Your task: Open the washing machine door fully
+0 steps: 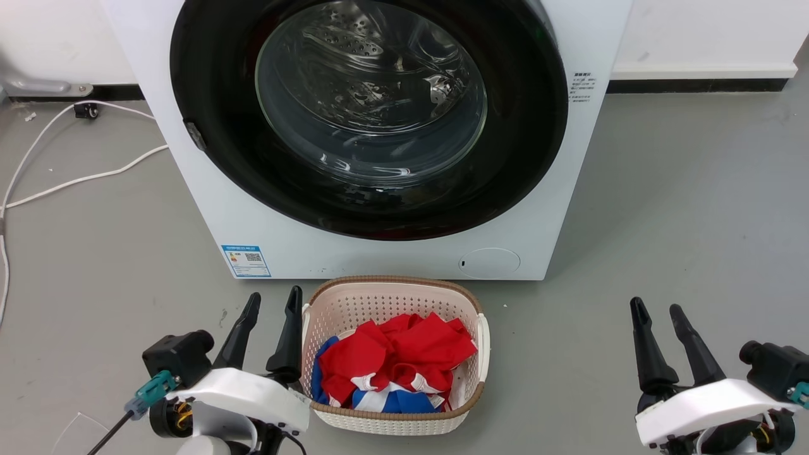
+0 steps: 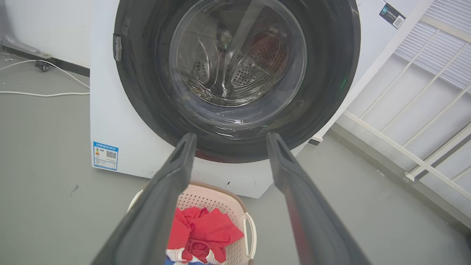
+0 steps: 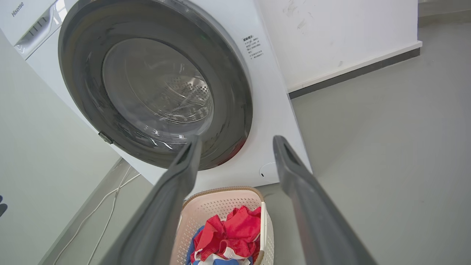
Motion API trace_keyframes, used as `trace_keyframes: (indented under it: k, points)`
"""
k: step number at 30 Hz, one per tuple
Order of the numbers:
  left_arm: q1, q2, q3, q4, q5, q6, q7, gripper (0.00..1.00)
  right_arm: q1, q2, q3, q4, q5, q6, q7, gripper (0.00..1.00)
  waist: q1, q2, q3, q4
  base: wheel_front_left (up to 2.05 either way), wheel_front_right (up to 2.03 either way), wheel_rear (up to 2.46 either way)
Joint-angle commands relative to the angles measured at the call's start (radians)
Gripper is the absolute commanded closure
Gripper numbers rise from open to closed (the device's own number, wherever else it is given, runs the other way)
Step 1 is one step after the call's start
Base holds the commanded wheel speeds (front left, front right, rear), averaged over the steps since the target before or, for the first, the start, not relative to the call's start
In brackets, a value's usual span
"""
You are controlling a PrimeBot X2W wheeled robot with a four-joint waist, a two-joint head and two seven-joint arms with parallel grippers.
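Head view, item: washing machine door (image 1: pixel 524 126), shut against the washing machine (image 1: pixel 253 215), behind a laundry basket (image 1: pixel 392 285). Left gripper (image 1: pixel 274 294), right gripper (image 1: pixel 656 306): jaws spread, empty, well short of it. Step: approach (not begun). Next, likely: reach the door's right edge.

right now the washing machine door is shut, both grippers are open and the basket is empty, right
Not empty: head view shows the basket holding red and blue clothes. The washing machine door is shut; left gripper and right gripper are open.
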Motion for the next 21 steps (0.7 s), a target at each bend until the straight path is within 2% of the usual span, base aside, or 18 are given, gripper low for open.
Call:
trace_keyframes:
  k: [1, 21]
  points:
    - [-0.023, 0.012, -0.007, -0.007, 0.033, 0.006, -0.012, 0.0, 0.001, 0.002, 0.002, -0.017, -0.036, 0.002, -0.008, 0.0, 0.0, 0.0, -0.001, 0.0, 0.0, 0.0, 0.0]
    - [-0.026, 0.02, -0.043, 0.037, 0.211, 0.022, -0.062, 0.0, 0.031, 0.004, 0.005, -0.064, -0.228, 0.002, -0.024, 0.0, 0.0, 0.0, -0.002, -0.003, 0.0, 0.0, 0.0]
